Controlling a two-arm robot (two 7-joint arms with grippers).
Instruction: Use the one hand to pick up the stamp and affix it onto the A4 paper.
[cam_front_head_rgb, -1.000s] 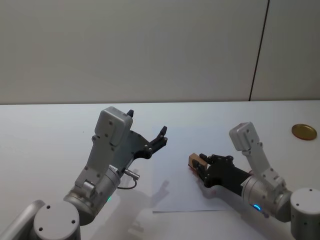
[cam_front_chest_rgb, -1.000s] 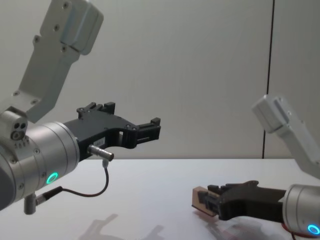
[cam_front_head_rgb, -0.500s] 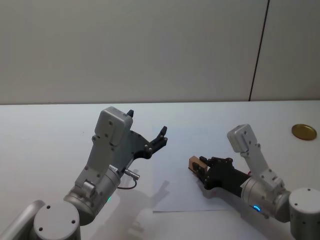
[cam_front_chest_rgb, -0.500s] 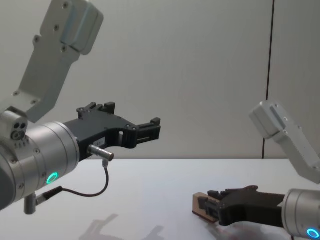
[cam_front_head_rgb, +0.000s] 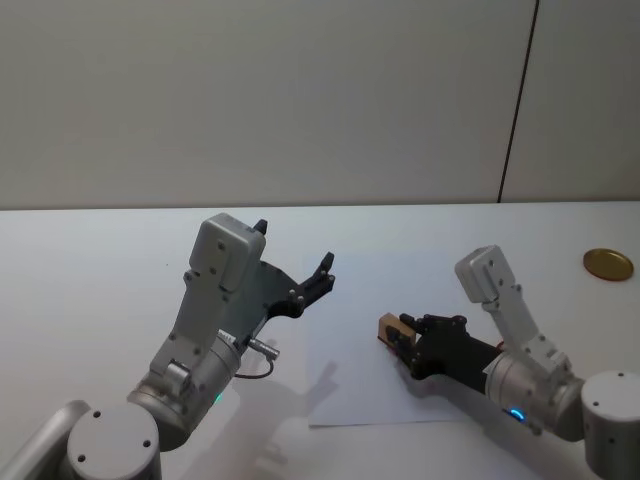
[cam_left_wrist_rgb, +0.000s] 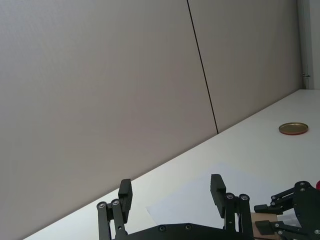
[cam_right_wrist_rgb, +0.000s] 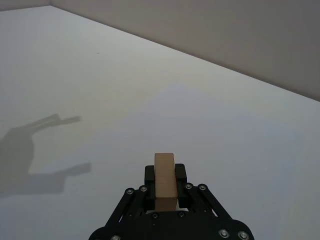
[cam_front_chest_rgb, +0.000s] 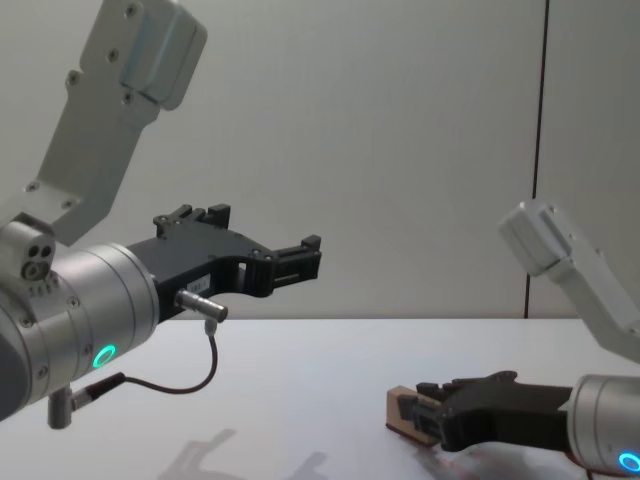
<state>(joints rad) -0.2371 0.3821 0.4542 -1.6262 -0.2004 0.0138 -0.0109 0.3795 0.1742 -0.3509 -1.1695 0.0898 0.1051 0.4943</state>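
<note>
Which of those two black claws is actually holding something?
The right gripper, low over the A4 paper, has its fingers shut on the wooden stamp. The left gripper is raised, open and empty.

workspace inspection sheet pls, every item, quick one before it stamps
surface: white table, bare apart from the items below and a red thing by the right arm
job's things: stamp, a pale wood block, held low over the A4 paper; whether it touches the sheet cannot be told
clutter: one flat round disc far off to the right, away from the paper
grippers: right gripper shut on the stamp; left gripper open, raised above the table left of the paper, holding nothing
cables: black cable looping under the left wrist, off the table
surroundings: plain wall with a dark vertical seam
</note>
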